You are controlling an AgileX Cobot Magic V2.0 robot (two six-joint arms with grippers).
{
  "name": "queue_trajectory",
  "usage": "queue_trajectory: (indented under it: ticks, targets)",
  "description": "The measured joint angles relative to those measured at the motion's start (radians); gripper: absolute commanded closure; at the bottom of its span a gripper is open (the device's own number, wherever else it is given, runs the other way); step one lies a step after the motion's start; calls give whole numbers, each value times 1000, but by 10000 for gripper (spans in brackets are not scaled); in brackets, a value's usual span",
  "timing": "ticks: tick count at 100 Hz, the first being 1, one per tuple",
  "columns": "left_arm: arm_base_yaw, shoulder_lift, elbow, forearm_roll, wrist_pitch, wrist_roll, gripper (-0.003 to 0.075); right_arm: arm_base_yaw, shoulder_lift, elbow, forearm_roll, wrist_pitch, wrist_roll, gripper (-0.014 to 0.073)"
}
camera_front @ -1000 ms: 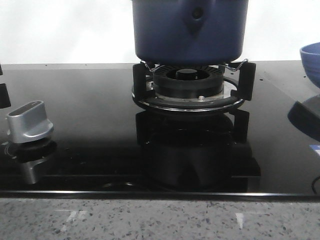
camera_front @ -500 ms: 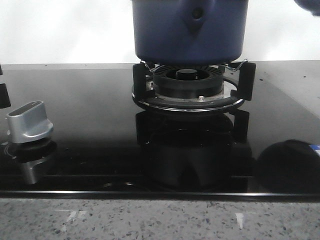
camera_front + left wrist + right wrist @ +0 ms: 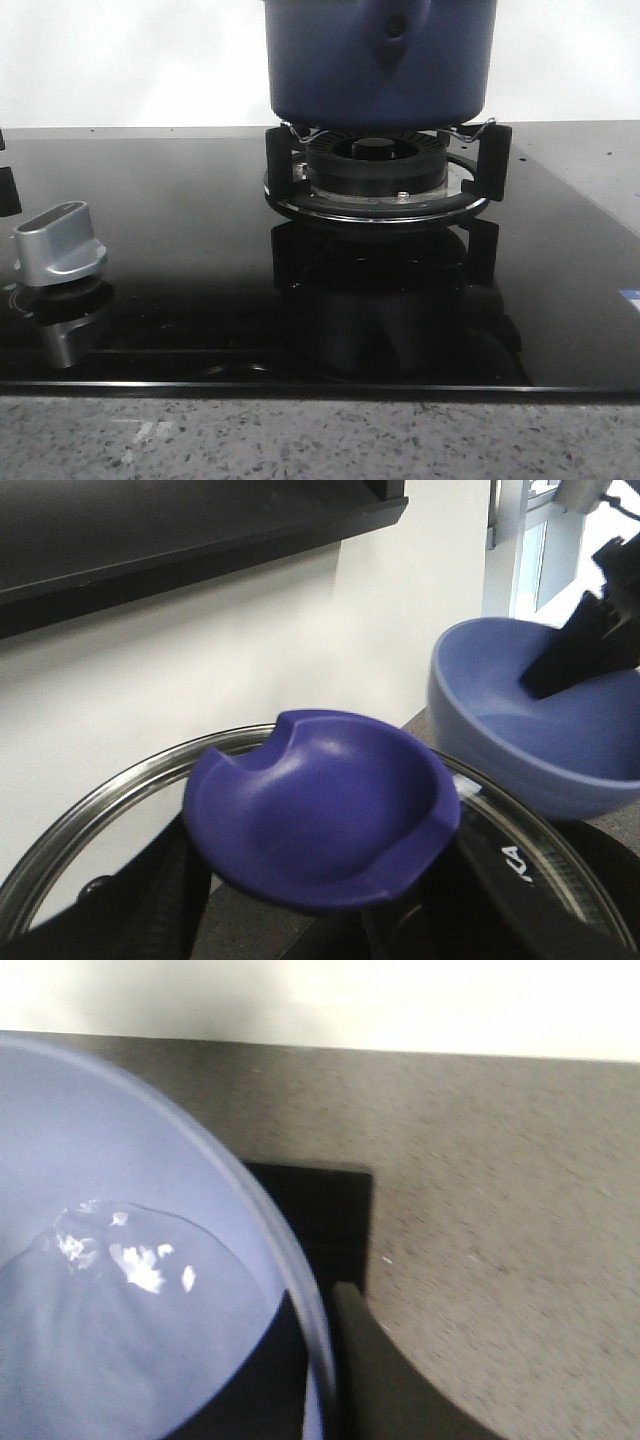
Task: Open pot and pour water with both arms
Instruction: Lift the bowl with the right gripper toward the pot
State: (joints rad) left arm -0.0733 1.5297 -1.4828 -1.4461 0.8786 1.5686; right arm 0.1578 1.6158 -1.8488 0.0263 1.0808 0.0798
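The dark blue pot (image 3: pixel 380 70) stands on the burner grate (image 3: pixel 385 170); its top is cut off by the front view's edge. My left gripper (image 3: pixel 320 890) is shut on the blue knob (image 3: pixel 320 815) of the glass lid (image 3: pixel 110 800), with dark fingers on both sides under the knob. The lighter blue bowl (image 3: pixel 520 740) hangs just beyond the lid. My right gripper (image 3: pixel 325 1380) is shut on the bowl's rim (image 3: pixel 290 1270), one finger inside and one outside. Water (image 3: pixel 110 1340) lies in the bowl. The right gripper also shows in the left wrist view (image 3: pixel 580 645).
A silver stove knob (image 3: pixel 60 245) sits at the left front of the black glass cooktop (image 3: pixel 180 200). A speckled grey counter (image 3: pixel 320 440) runs along the front and to the right (image 3: pixel 500 1210). A white wall stands behind.
The bowl at the right edge of the front view has risen out of that view. Its dark reflection on the cooktop has gone too. The pot has not moved.
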Motion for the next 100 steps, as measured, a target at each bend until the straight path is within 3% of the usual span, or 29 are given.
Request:
queue_trajectory:
  ticks: [21, 54, 100]
  targets:
    - [0, 0, 0, 0, 0, 0, 549, 68, 44, 0, 2, -139, -2, 660]
    - [0, 0, 0, 0, -2, 0, 549, 78, 61, 21, -45, -315, -24, 651]
    - [0, 0, 0, 0, -24, 0, 549, 119, 39, 247, -124, -699, -60, 639]
